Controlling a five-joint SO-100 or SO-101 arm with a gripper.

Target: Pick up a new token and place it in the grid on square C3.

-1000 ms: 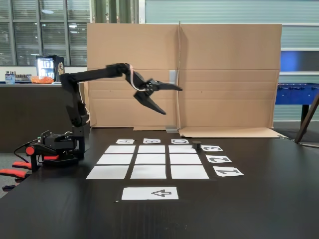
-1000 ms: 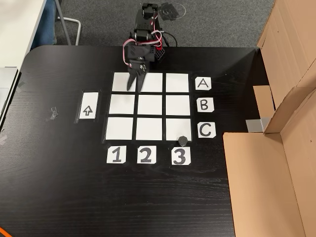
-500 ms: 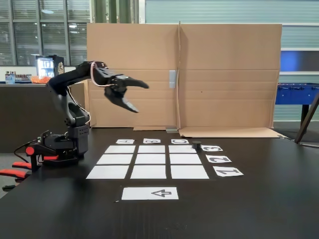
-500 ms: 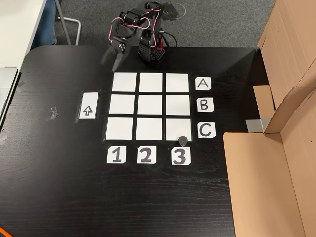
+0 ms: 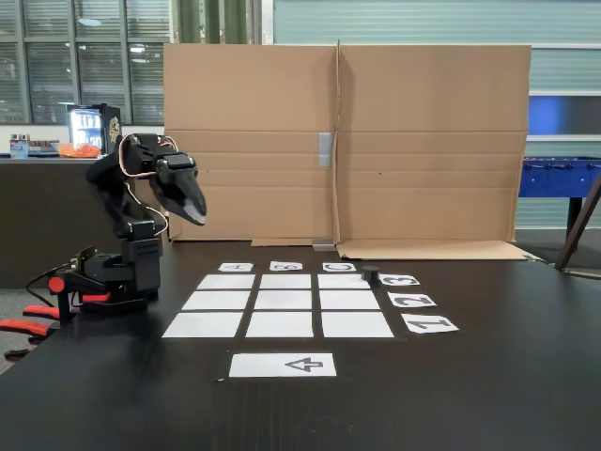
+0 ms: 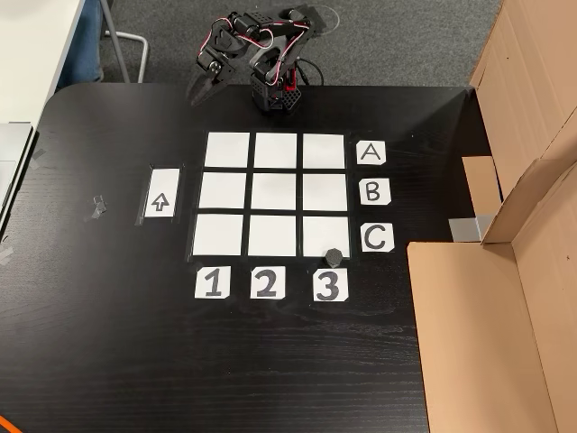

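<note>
On the black table (image 6: 108,343) sits the grid (image 6: 276,193): nine white squares, all bare except square C3 (image 6: 325,233), lower right corner in the top-down fixed view. token (image 6: 333,255) rests on the bottom edge of that square, half over the dark gap toward the "3" label (image 6: 329,285); in the side fixed view it's the small black cap (image 5: 370,275) next to "3". gripper (image 6: 199,91) is folded back by the arm base (image 6: 275,90), clear of the grid, tips down, jaws look closed or nearly so, nothing in them (image 5: 194,213). Cardboard wall (image 5: 343,141) behind
</note>
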